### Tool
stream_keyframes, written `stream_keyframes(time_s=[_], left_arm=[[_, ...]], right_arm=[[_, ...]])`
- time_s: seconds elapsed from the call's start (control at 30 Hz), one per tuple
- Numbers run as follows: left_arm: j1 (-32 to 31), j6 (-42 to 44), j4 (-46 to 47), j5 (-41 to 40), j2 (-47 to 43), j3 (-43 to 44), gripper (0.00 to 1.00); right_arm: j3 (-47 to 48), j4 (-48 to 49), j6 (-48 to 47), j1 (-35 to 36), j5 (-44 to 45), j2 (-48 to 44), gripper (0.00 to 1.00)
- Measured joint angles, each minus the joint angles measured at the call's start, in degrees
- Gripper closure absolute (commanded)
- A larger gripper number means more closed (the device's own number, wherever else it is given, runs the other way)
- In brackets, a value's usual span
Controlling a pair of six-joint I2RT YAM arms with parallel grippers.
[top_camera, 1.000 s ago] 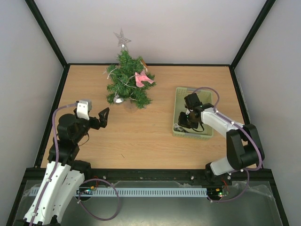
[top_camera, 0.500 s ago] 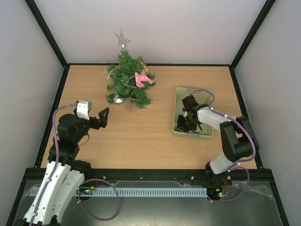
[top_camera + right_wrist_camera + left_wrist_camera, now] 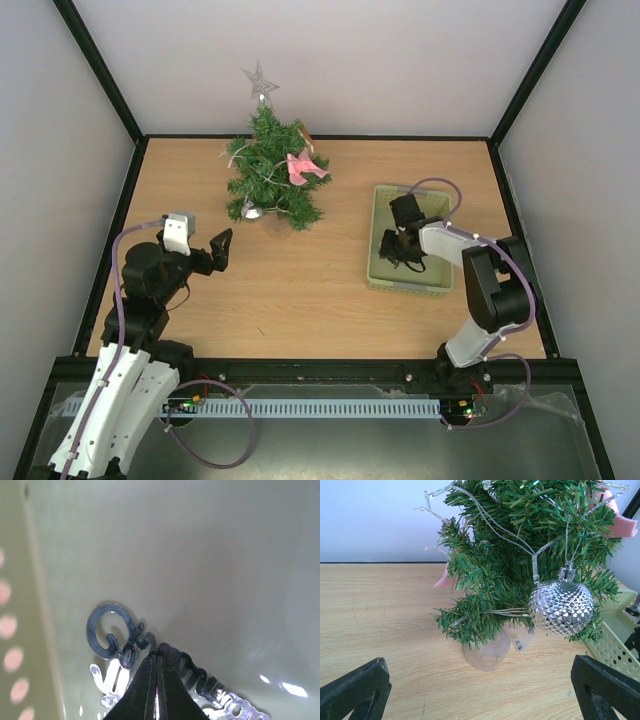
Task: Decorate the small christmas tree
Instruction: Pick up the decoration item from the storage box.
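Left gripper [image 3: 222, 248]: hung above the table [image 3: 320, 300], jaws spread wide, held nothing, faced the tree.
Tree [image 3: 270, 175]: stood at the far edge, left of centre, on a clear base [image 3: 490, 655]; long axis upright, tip up with a star [image 3: 260, 82] on top.
On tree: clear light string [image 3: 490, 522], silver ball [image 3: 561, 607], pink ornament [image 3: 303, 168].
Basket [image 3: 374, 240]: pale green, right of the tree and well apart; held silver lettering [image 3: 112, 637].
Right gripper [image 3: 156, 657]: inside the basket, fingers pressed together, tips pinching the lettering.
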Motion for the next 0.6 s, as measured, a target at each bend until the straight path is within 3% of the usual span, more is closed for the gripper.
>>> stream_keyframes(time_s=[0.13,0.2,0.37,0.6], left_arm=[[-0.1,0.0,0.0,-0.2,0.0,0.0,0.01],[-0.1,0.0,0.0,-0.4,0.0,0.0,0.0],[-0.1,0.0,0.0,-0.6,0.0,0.0,0.0],[-0.1,0.0,0.0,-0.6,0.0,0.0,0.0]], right_arm=[[2.1,3.0,1.8,-2.9,0.6,2.3,0.97],[3.8,3.3,2.3,-3.6,0.8,3.5,0.91],[8.3,2.9,-0.2,-3.7,0.2,3.4,0.6],[11.1,-0.7,-12.6,-3.6,2.5,0.5,0.35]])
